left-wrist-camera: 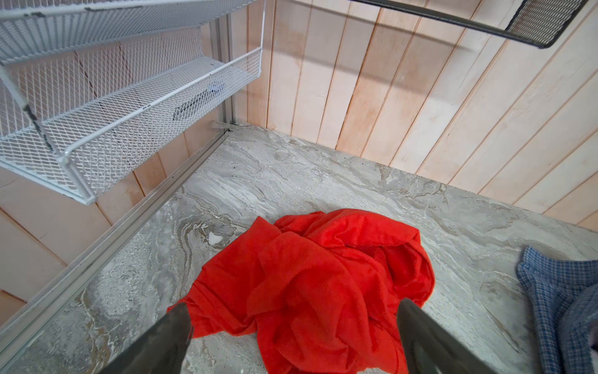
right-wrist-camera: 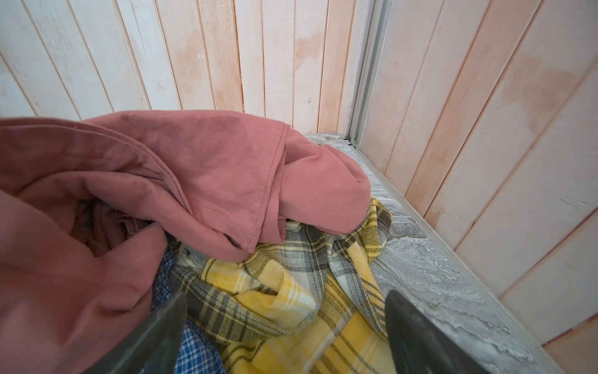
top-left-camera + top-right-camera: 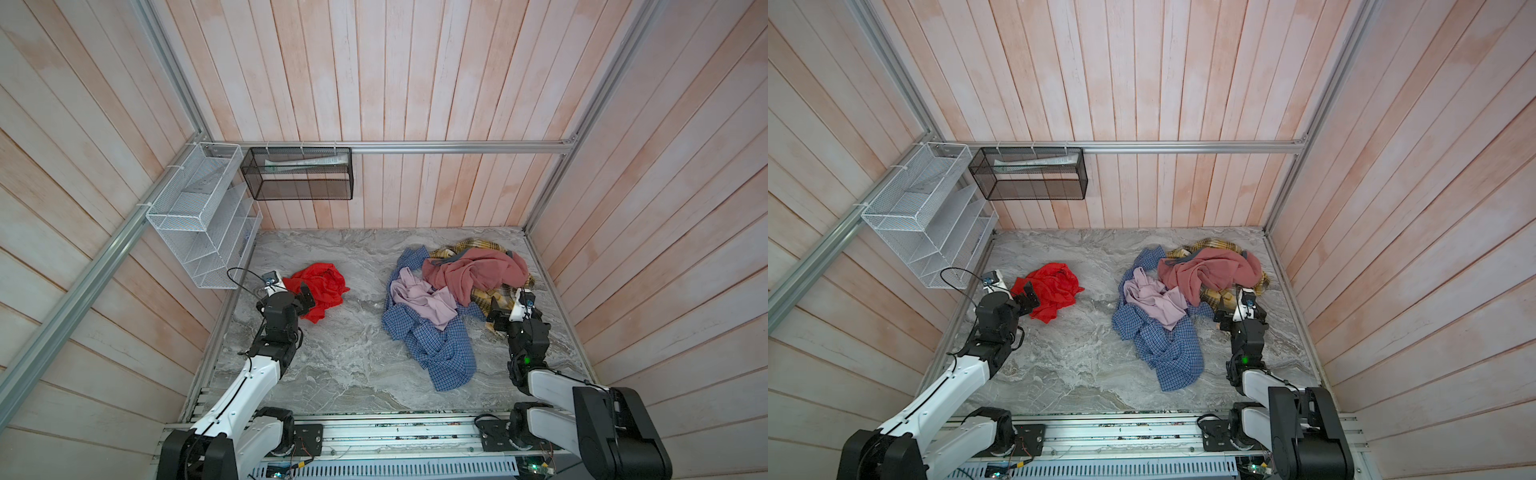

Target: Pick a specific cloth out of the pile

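The bright red cloth (image 3: 322,286) (image 3: 1054,284) lies crumpled by itself on the marble table, left of the pile (image 3: 453,299) (image 3: 1183,299). My left gripper (image 3: 305,299) (image 3: 1027,297) hovers open over the cloth's near-left edge. In the left wrist view the cloth (image 1: 323,268) spreads between the wide-apart fingers of the left gripper (image 1: 293,306). My right gripper (image 3: 500,305) (image 3: 1225,309) stands open at the pile's near-right side. In the right wrist view the right gripper (image 2: 287,294) is over the yellow plaid cloth (image 2: 291,291), under the dusty-pink garment (image 2: 210,181).
The pile holds a blue checked shirt (image 3: 440,349), a lilac-pink garment (image 3: 419,297) and the dusty-pink garment (image 3: 473,270). A white mesh rack (image 3: 199,216) hangs on the left wall and a black mesh basket (image 3: 299,172) on the back wall. Plank walls close three sides.
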